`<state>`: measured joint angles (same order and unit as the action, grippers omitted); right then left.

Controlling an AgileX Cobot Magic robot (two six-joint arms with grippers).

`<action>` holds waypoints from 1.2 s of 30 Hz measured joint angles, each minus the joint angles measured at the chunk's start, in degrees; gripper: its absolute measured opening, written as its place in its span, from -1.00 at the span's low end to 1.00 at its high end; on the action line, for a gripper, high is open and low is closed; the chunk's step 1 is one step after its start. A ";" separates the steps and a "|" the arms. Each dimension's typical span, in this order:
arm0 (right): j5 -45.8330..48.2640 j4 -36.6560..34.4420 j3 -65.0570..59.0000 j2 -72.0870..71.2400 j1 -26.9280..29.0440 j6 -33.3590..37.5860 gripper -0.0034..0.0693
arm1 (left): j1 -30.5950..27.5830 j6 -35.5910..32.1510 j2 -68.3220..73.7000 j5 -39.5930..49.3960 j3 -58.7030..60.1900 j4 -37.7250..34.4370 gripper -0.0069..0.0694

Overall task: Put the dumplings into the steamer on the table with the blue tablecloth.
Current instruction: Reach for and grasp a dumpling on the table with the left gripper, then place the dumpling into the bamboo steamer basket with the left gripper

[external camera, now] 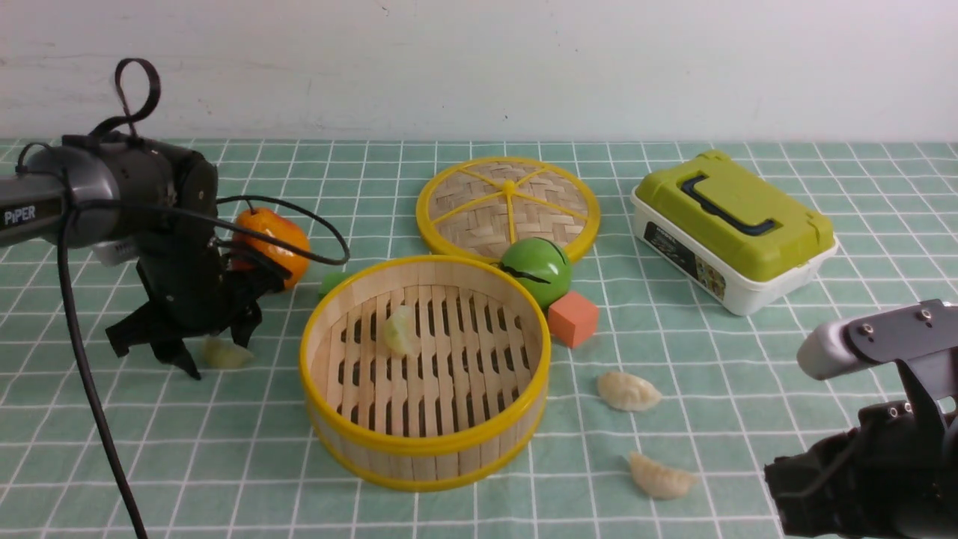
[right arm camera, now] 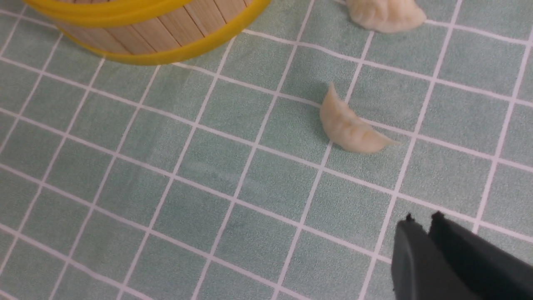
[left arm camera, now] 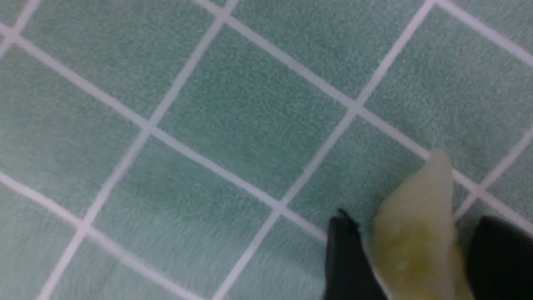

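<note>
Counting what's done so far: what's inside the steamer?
One pale yellow-green dumpling lies on the slatted floor of the steamer, toward its far left. The rest of the visible floor is bare; the near wall hides the nearest strip.

The tablecloth [external camera: 224, 449] is matt, faintly napped cloth. The steamer [external camera: 419, 457] has pale, bare-looking wooden slats between smooth, glossy yellow rims. The dumplings [right arm camera: 352, 127] look matt and smooth-skinned, with ridged pleats. The box [external camera: 737, 206] is shiny plastic; the fingers [left arm camera: 345, 262] of the left gripper [left arm camera: 420, 271] are matt black.
</note>
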<state>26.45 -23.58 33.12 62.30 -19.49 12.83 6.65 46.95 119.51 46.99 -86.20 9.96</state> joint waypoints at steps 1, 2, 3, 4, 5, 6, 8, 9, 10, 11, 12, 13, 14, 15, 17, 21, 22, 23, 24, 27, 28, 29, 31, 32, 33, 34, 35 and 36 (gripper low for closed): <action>0.00 0.00 0.00 0.00 0.00 0.00 -0.75 | 0.00 -0.82 0.05 -0.13 0.02 -0.18 0.06; 0.00 0.00 0.00 0.00 0.00 0.00 -0.75 | 0.00 -2.59 0.05 -0.18 0.02 -0.69 -0.10; 0.00 0.00 0.00 0.00 0.00 0.00 -0.74 | 0.00 -3.16 0.05 -0.18 0.02 -0.87 -0.16; 0.00 0.00 0.00 0.00 0.00 0.00 -0.74 | 0.00 -6.32 -0.14 0.12 -0.24 -1.80 -0.29; 0.00 0.00 0.00 0.00 0.00 0.00 -0.74 | 0.00 -7.72 -0.30 0.62 -0.50 -2.51 -0.28; 0.00 0.00 0.00 0.00 0.00 0.00 -0.73 | 0.00 -9.70 -0.79 1.21 -0.80 -3.74 -0.28; 0.00 0.00 0.00 0.00 0.00 0.00 -0.73 | 0.56 -14.74 -2.92 2.36 -1.92 -6.46 -0.27; -0.06 0.00 0.00 0.00 0.00 0.00 -0.73 | 1.21 -17.72 -4.47 2.85 -2.75 -7.83 -0.27; -0.06 0.00 0.00 0.00 0.00 0.00 -0.73 | 1.96 -20.32 -5.86 3.17 -3.55 -9.01 -0.27; -0.25 0.00 0.00 0.00 0.00 0.00 -0.73 | 3.23 -23.76 -7.62 3.43 -4.61 -10.47 -0.27; -0.24 0.00 0.00 0.00 0.00 0.00 -0.73 | 3.54 -24.46 -7.95 3.48 -4.81 -10.77 -0.27; -0.54 -0.06 0.00 0.00 0.00 0.00 -0.72 | 6.35 -30.14 -10.42 3.67 -6.71 -13.01 -0.27; -0.67 -0.06 0.00 0.00 0.00 0.00 -0.72 | 7.57 -31.16 -10.98 3.67 -7.26 -13.74 -0.27; -0.74 -0.06 0.00 0.00 0.00 0.00 -0.72 | 10.13 -33.55 -11.47 3.50 -7.97 -14.98 -0.27; -0.85 -0.11 0.00 0.00 0.00 0.00 -0.71 | 13.93 -35.49 -11.08 2.81 -8.56 -15.62 -0.27; -0.84 -0.05 0.00 0.00 0.00 0.00 -0.70 | 19.92 -36.51 -6.50 0.40 -8.56 -13.73 -0.27; -0.84 -0.05 0.00 0.00 0.00 0.00 -0.70 | 20.94 -36.34 -4.91 -0.38 -8.56 -12.57 -0.27; -0.84 -0.05 0.00 0.00 0.00 0.00 -0.70 | 21.45 -36.18 -3.98 -0.92 -8.56 -11.86 -0.27; -0.84 -0.05 0.00 0.00 0.00 0.00 -0.70 | 22.48 -35.64 -2.12 -2.18 -8.56 -9.96 -0.27; -0.84 -0.05 0.00 0.00 0.00 0.00 -0.70 | 23.74 -33.66 0.40 -4.81 -8.50 -6.80 -0.28; -0.84 -0.05 0.00 0.00 0.00 0.00 -0.70 | 23.89 -33.30 0.67 -5.37 -8.50 -6.28 -0.27; -0.84 -0.05 0.00 0.00 0.00 0.00 -0.70 | 23.91 -32.87 1.00 -5.78 -8.50 -5.85 -0.26; -0.84 -0.05 0.00 0.00 0.00 0.23 -0.70 | 23.94 -32.37 1.41 -6.40 -8.50 -5.17 -0.18; -0.84 -0.01 0.00 0.00 0.00 0.98 -0.70 | 23.94 -32.17 1.79 -6.44 -8.50 -4.80 -0.10; -0.84 -0.01 0.00 0.00 0.00 1.47 -0.70 | 23.94 -32.12 1.86 -6.47 -8.50 -4.64 -0.06; -0.84 -0.01 0.00 0.00 0.00 1.95 -0.69 | 23.94 -32.03 1.92 -6.47 -8.50 -4.51 -0.01; -0.84 -0.01 0.00 0.00 0.00 2.93 -0.69 | 23.94 -31.57 1.92 -6.58 -8.50 -4.15 0.05; -0.70 -0.12 0.00 0.00 0.00 3.33 -0.69 | 23.94 -30.93 1.85 -6.49 -8.68 -3.89 0.10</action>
<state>25.75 -23.70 33.12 62.30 -19.49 16.16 30.59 16.02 121.36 40.50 -94.88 6.08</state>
